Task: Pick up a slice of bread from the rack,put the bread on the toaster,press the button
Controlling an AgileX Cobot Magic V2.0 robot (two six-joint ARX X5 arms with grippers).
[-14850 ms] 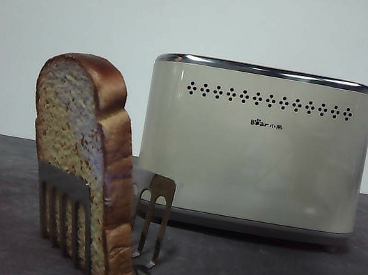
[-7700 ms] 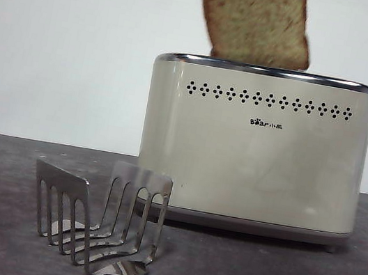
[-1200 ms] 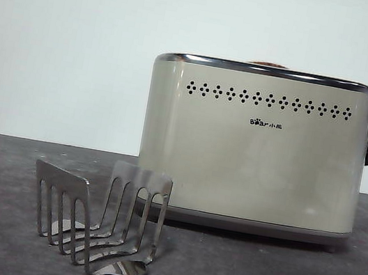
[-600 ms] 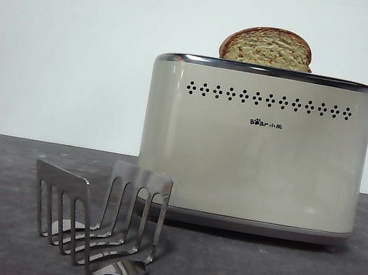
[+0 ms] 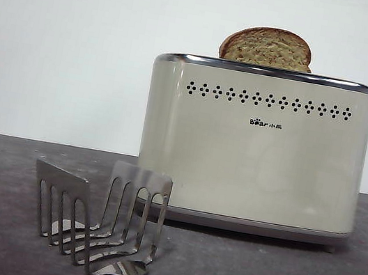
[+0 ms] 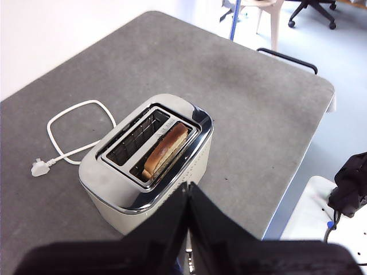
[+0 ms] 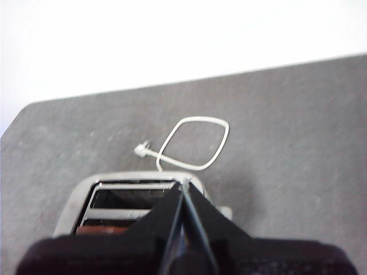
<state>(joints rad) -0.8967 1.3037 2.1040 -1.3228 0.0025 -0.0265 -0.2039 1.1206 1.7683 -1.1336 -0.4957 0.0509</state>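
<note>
The slice of bread (image 5: 267,48) stands in one slot of the toaster (image 5: 253,149), rounded top protruding, while the left end effector (image 6: 188,189) and right end effector (image 7: 183,189) hang above it, jaws pressed together, empty.

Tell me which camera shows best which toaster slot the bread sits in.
The left wrist view: looking down, the slice of bread stands in one of the toaster's two slots, the other slot empty. The front view shows only its rounded top above the rim. The right wrist view shows just a brown sliver.
</note>
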